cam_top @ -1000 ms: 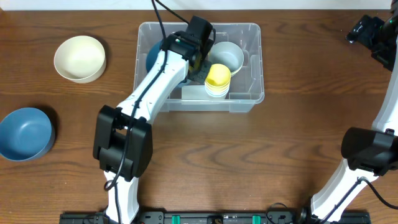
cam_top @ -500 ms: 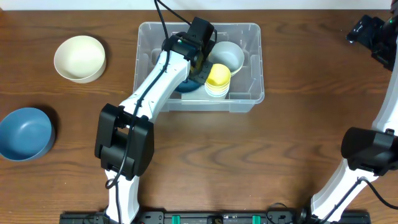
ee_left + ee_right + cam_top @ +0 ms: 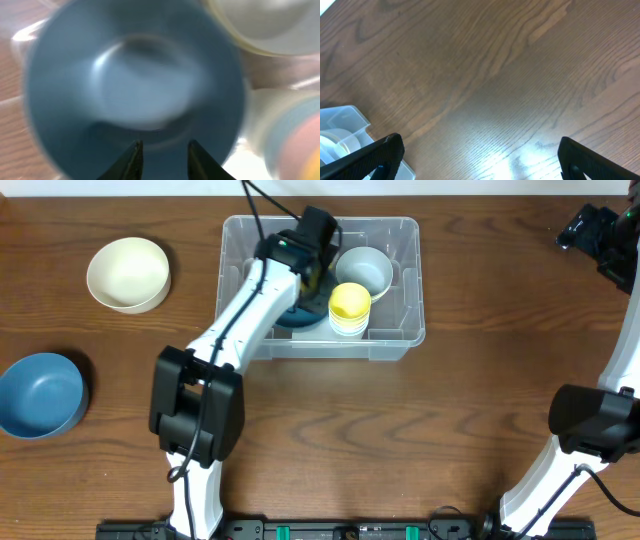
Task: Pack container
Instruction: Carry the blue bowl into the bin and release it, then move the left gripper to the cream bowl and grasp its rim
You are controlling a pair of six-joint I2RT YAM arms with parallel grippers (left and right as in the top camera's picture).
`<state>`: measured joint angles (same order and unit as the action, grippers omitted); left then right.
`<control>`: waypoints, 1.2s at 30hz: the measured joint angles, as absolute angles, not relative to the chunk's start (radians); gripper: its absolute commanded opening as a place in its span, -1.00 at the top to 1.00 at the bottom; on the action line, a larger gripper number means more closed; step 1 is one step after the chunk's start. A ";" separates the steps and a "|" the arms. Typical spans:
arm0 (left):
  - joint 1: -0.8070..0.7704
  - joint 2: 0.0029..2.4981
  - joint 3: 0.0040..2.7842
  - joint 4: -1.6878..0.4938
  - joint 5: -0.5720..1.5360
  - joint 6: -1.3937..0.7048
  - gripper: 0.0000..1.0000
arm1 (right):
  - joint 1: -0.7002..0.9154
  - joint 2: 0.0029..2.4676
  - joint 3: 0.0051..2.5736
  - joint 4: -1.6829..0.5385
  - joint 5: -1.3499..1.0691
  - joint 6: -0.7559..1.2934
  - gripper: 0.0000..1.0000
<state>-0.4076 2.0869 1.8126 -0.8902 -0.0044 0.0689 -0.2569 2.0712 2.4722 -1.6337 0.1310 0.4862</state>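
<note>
The container (image 3: 408, 332) is a large clear bin at the back middle of the table. Inside it are a blue bowl (image 3: 291, 316), a grey bowl (image 3: 366, 269) and a stack of cups with a yellow one on top (image 3: 350, 304). My left gripper (image 3: 313, 277) reaches into the bin just above the blue bowl. In the left wrist view the blue bowl (image 3: 135, 85) fills the frame and my fingers (image 3: 162, 146) are parted over its inside, holding nothing. My right gripper (image 3: 598, 232) is wide open (image 3: 480, 155) over bare table at the far right.
A cream bowl (image 3: 128, 273) and a second blue bowl (image 3: 40, 393) sit on the table left of the bin. The grey bowl (image 3: 265, 25) and the cup stack (image 3: 295, 135) crowd the right of the blue bowl. A bin corner (image 3: 342, 125) shows in the right wrist view.
The blue bowl went from the bin's left side to its front middle, beside the cups. My left gripper shifted slightly left. The right arm has not moved.
</note>
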 measured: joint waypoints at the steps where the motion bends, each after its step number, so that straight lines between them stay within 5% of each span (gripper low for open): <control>1: -0.388 2.080 1.816 -0.894 -0.004 0.061 0.26 | -0.257 2.071 2.472 -1.634 0.131 0.487 -0.99; 8: -0.214 1.901 1.819 -0.894 -0.008 0.035 -0.58 | -0.257 2.071 2.472 -1.634 0.131 0.487 -0.99; 13: -0.072 1.765 1.850 -0.868 -0.009 0.024 -0.84 | -0.257 2.071 2.472 -1.634 0.131 0.487 -0.99; 32: 0.163 2.049 1.859 -0.780 -0.011 0.026 -0.85 | -0.257 2.071 2.472 -1.634 0.131 0.487 -0.99; 34: 0.176 2.100 1.859 -0.780 -0.011 0.025 -0.76 | -0.257 2.071 2.472 -1.634 0.131 0.487 -0.99; 36: 0.183 2.146 1.859 -0.781 -0.011 0.022 -0.48 | -0.257 2.071 2.472 -1.634 0.131 0.487 -0.99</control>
<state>0.1833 2.1464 1.8591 -0.7811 -0.0109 0.0216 -0.2569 2.0712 2.4722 -1.6337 0.1310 0.4866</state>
